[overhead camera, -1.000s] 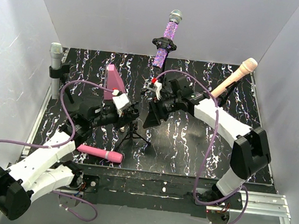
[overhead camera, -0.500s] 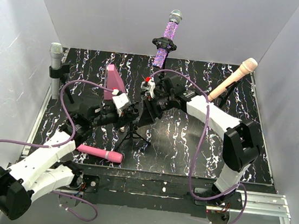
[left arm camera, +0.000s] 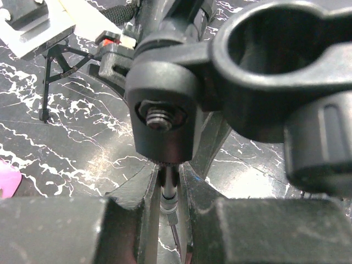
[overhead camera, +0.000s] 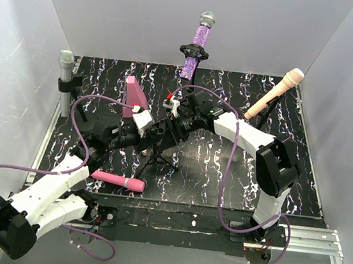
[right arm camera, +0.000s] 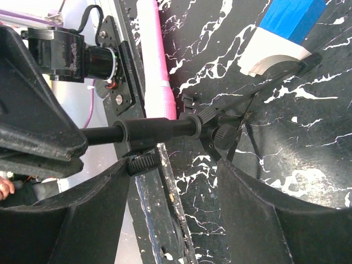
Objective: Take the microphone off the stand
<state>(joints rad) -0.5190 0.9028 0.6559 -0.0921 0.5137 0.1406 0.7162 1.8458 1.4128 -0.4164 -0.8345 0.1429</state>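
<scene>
The pink mic [overhead camera: 119, 180] is off the stand, lying flat on the table [overhead camera: 223, 170] right by the near edge, left of centre. Its long axis runs left to right, the right end a touch nearer the arms, and which end is the head I can't make out. Just behind it the stand [overhead camera: 158, 157] sits on its tripod, its clip [left arm camera: 275, 60] an empty ring. Left fingers [left arm camera: 55, 231] are clenched on the stand's thin rod [left arm camera: 169, 190] just under that clip. Right fingers [right arm camera: 66, 220] are spread wide, grasping nothing, with the stand's black tube [right arm camera: 154, 129] lying across just past their tips. Farther out, a grey mic [overhead camera: 65, 65] stands upright by the left wall, while a purple mic [overhead camera: 199, 44] at the back and a peach mic [overhead camera: 275, 92] on the right both lean, heads up.
</scene>
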